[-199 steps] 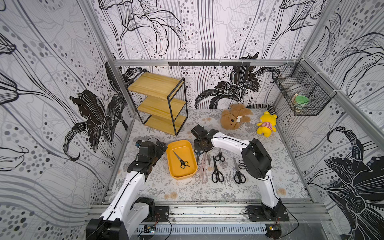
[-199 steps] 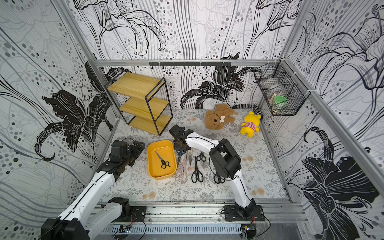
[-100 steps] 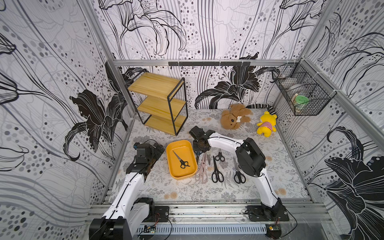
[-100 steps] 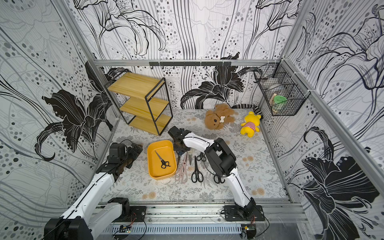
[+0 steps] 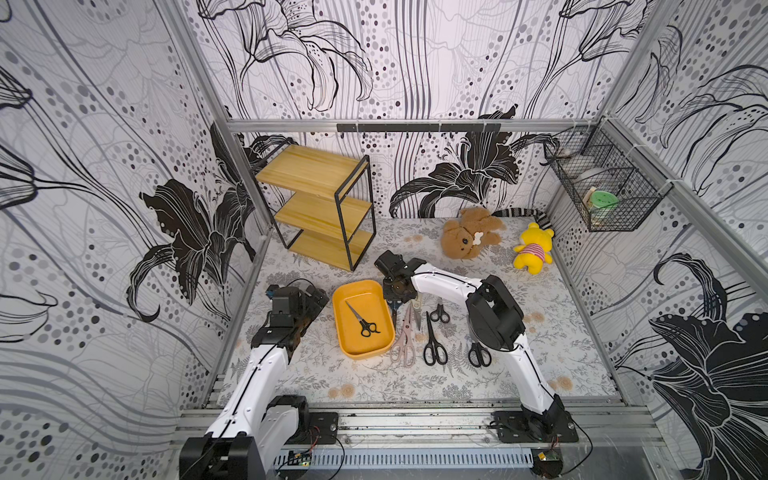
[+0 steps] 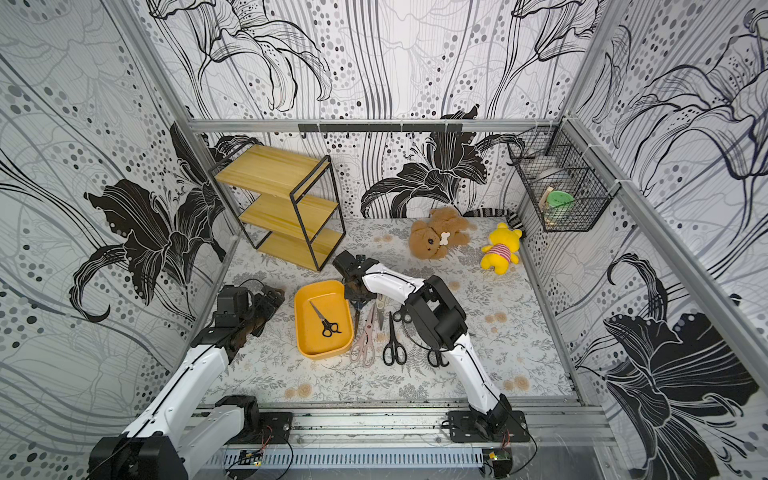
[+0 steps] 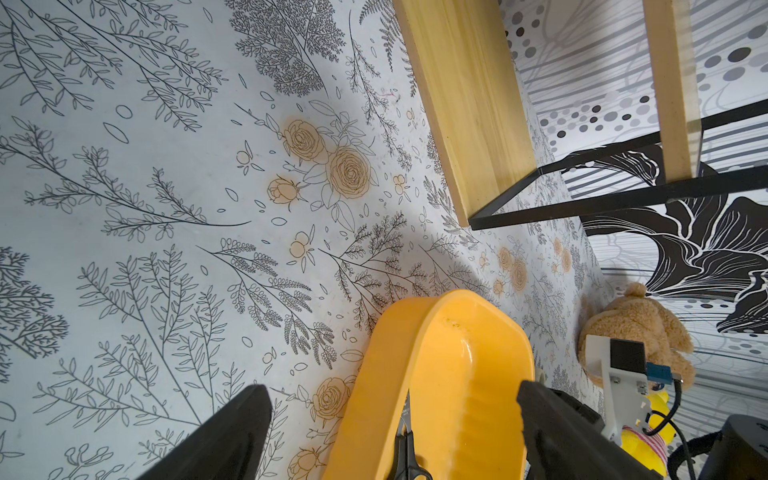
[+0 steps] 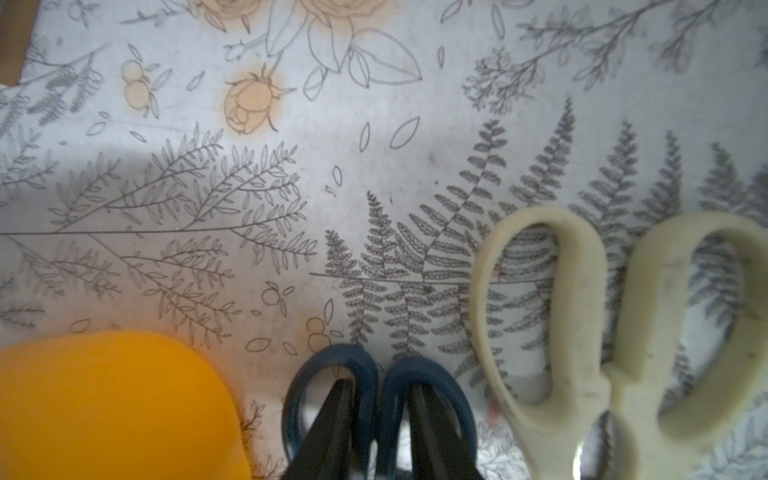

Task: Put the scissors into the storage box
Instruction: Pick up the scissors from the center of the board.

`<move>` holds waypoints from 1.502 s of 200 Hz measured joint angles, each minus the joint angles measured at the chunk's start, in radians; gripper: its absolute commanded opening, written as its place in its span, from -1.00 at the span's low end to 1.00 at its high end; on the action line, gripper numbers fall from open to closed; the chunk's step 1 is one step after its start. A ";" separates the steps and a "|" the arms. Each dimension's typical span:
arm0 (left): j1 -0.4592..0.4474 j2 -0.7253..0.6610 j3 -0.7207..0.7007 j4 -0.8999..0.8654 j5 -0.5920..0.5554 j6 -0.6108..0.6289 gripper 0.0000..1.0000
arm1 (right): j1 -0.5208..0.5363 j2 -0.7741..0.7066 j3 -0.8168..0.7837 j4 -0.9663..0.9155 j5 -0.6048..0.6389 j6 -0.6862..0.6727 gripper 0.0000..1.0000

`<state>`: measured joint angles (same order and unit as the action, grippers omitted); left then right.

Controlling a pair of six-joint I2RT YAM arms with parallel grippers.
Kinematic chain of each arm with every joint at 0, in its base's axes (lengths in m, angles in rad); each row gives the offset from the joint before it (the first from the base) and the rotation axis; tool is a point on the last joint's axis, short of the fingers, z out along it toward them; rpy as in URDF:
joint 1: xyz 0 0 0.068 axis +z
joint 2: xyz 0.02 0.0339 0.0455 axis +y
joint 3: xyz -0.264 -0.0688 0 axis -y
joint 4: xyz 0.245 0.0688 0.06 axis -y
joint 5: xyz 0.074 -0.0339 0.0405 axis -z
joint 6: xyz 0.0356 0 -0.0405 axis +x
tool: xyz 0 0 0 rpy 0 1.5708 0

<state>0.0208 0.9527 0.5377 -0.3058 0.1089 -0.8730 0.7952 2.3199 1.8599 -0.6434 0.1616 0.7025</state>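
Note:
The orange-yellow storage box (image 5: 360, 286) (image 6: 320, 287) (image 7: 419, 357) (image 8: 104, 399) lies on the floral mat with one black pair of scissors (image 5: 361, 321) (image 6: 325, 321) inside. My right gripper (image 5: 394, 300) (image 8: 380, 388) points down just right of the box. Its two fingers sit through the handle loops of the dark blue scissors (image 8: 332, 353) (image 6: 356, 316) and stand either side of the inner loop walls, still apart. The cream shears (image 8: 577, 291) lie beside them. Pale pink scissors (image 5: 405, 337) and three black pairs (image 5: 433, 340) lie further right. My left gripper (image 5: 311, 300) (image 7: 392, 403) stands open and empty left of the box.
A wooden shelf unit (image 5: 322, 203) stands at the back left. A brown teddy (image 5: 469, 237) and a yellow plush (image 5: 534, 249) lie at the back right. A black wire basket (image 5: 602, 195) hangs on the right wall.
My right gripper has shifted slightly left, toward the box, and its elbow has followed. The left arm has barely moved.

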 measured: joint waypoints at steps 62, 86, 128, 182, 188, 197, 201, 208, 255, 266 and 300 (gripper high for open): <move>0.002 0.000 0.000 0.000 0.004 0.000 0.95 | 0.000 0.017 0.021 0.003 0.027 -0.019 -0.66; 0.002 0.000 0.001 0.000 0.004 0.000 0.95 | 0.000 0.017 0.021 0.004 0.027 -0.021 -0.80; 0.003 0.000 0.002 0.000 0.004 0.000 0.95 | 0.000 0.016 0.021 0.005 0.027 -0.022 -0.91; 0.014 0.011 0.010 0.000 0.012 0.005 0.95 | -0.018 0.016 0.043 -0.017 0.015 -0.042 -0.98; 0.015 0.014 0.011 0.000 0.015 0.007 0.95 | -0.024 0.016 0.051 -0.023 0.015 -0.045 -0.97; 0.015 0.018 0.014 0.000 0.019 0.008 0.95 | -0.034 0.015 0.063 -0.028 0.015 -0.053 -0.97; 0.015 0.020 0.016 -0.001 0.021 0.010 0.95 | -0.038 0.015 0.069 -0.030 0.015 -0.058 -0.97; 0.015 0.021 0.019 0.000 0.024 0.011 0.95 | -0.045 0.013 0.079 -0.031 0.016 -0.064 -0.97; 0.020 0.022 0.023 0.000 0.042 0.019 0.95 | -0.085 -0.009 0.163 -0.049 0.018 -0.106 -0.98; 0.021 0.022 0.023 0.000 0.043 0.021 0.95 | -0.087 -0.012 0.188 -0.055 0.019 -0.117 -0.98; 0.023 0.024 0.023 0.000 0.048 0.026 0.95 | -0.086 -0.051 0.210 -0.071 0.013 -0.125 -0.99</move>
<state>0.0441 0.9764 0.5606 -0.3058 0.1570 -0.8471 0.7094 2.2684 2.0701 -0.7143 0.1745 0.5777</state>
